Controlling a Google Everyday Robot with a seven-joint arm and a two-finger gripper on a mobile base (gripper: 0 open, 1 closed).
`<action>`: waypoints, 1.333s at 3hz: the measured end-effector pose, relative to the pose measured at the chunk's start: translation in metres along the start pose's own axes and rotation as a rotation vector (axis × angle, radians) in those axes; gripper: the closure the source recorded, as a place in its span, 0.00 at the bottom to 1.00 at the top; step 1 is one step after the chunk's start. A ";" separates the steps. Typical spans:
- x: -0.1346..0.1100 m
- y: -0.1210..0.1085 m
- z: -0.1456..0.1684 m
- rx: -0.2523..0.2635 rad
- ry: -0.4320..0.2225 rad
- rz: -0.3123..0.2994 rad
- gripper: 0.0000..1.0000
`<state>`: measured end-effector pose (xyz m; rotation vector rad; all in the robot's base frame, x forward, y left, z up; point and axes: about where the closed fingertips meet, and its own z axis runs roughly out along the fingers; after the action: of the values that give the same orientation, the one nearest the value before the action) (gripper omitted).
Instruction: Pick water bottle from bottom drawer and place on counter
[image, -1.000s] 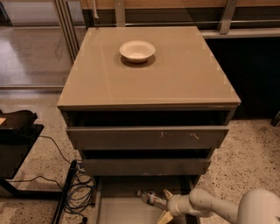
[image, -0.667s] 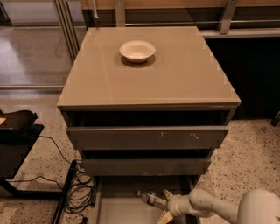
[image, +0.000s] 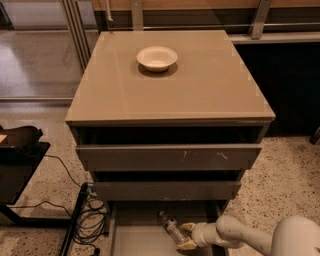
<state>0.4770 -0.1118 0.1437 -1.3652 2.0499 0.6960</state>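
1. The water bottle (image: 172, 229) lies on its side in the open bottom drawer (image: 136, 239), towards the right of the tray, with its cap pointing back at the cabinet and its base towards the front
2. The gripper (image: 186, 236) is down in the drawer at the bottle's base end, on an arm reaching in from the right. It is right at the bottle, but I cannot tell whether it is clamped on it or only sitting at it
3. The step in hand looks like securing the grasp, so the task is at an early stage: the bottle is not yet out of the drawer
4. A good hold would go across the ribbed body, not the very end. Thin plastic gives and can slip out, so the squeeze should be firm but not crushing
5. The middle drawer (image: 167, 190) hangs over the back of the tray, so draw the bottle forward before raising it, or the cap may catch
6. On the counter (image: 195, 87), set it down near the front, well apart from the bowl (image: 157, 57)
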 end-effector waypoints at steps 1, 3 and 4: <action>0.000 0.000 0.000 0.000 0.000 0.000 0.64; 0.000 0.000 0.000 0.000 0.000 0.000 1.00; 0.000 0.001 0.001 -0.005 0.001 0.000 1.00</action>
<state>0.4759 -0.1108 0.1431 -1.3686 2.0500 0.7015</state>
